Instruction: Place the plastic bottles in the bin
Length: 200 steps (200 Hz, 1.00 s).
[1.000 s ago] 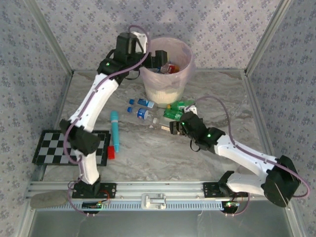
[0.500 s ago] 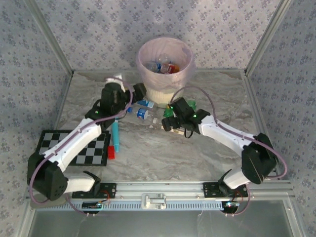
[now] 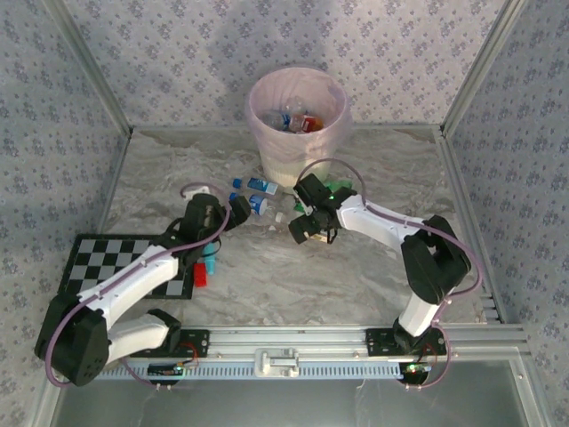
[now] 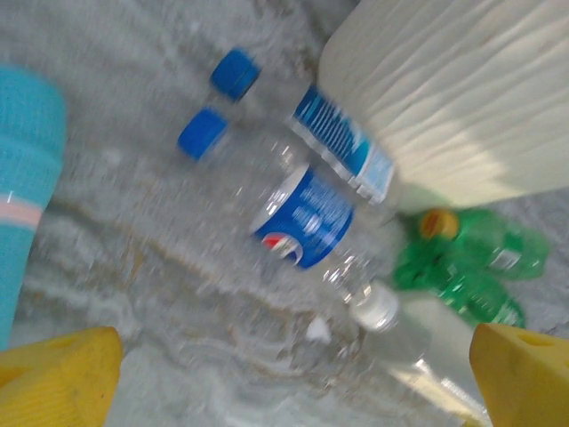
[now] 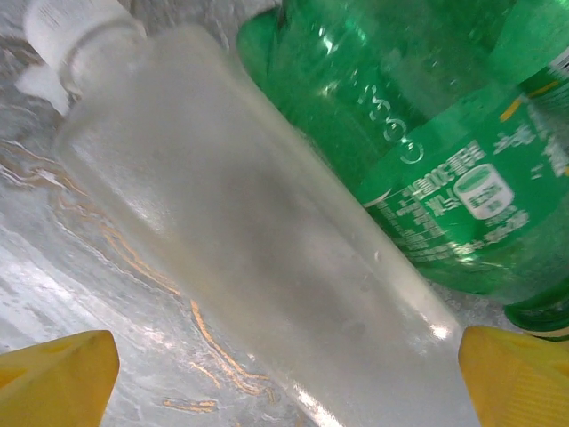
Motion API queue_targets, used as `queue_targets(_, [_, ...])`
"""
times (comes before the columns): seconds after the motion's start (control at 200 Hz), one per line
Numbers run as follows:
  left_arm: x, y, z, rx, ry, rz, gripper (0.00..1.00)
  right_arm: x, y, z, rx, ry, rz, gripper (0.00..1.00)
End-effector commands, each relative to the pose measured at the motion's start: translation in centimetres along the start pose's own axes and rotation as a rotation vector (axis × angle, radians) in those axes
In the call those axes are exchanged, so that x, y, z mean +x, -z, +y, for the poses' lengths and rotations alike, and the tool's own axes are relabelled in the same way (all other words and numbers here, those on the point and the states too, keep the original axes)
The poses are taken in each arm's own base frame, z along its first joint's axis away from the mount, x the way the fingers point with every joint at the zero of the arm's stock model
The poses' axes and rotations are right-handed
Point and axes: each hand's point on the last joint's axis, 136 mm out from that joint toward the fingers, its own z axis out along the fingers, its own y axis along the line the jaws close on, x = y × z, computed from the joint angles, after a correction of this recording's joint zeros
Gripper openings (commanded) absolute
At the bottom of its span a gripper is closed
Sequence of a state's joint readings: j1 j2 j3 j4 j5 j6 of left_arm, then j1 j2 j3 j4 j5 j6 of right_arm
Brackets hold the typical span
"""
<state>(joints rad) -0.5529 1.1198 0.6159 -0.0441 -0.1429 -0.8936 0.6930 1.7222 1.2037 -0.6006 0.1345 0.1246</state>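
Pre-grasp, both sides.
Wide right fingers (image 5: pixel 55 381) straddle clear bottle (image 5: pixel 249 231); left fingers (image 4: pixel 58 375) wide (aimed at blue-labelled bottle (image 4: pixel 307 218)).

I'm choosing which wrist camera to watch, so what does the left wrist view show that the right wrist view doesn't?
Left wrist: two blue-capped bottles, the bin wall, a teal tool. Right wrist: legible label print on a green bottle. Both: the clear white-capped bottle, green bottles and the marble table.
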Motion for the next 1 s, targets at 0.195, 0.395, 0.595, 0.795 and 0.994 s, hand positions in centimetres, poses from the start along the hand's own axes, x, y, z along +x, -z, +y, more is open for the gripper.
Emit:
queue_targets(0.195, [-0.2,0.1,-1.4,0.041,0.044,-0.018,1.0,-0.1,-1.0,0.8,-0.017,0.038,0.053,1.0])
queue_targets(0.395, [-0.2,-0.6,-2.5,0.054,0.025,0.006,1.0,0.5,-1.5,1.9,-0.023,0.056,0.079,1.0])
queue_targets(0.595, [0.5,-0.7,-2.2,0.045,0.031,0.021,1.0,1.2,-2.3,3.2,-0.039,0.085,0.118,1.0])
queue_targets(0.795, [0.4,-0.4,-1.6,0.027,0.036,0.007,1.0,1.5,-3.1,3.9,-0.024,0.122,0.156,0.91])
queue_targets(0.994, [0.3,0.0,-1.2,0.018,0.036,-0.001,1.0,1.7,-3.6,4.2,0.001,0.157,0.18,0.77])
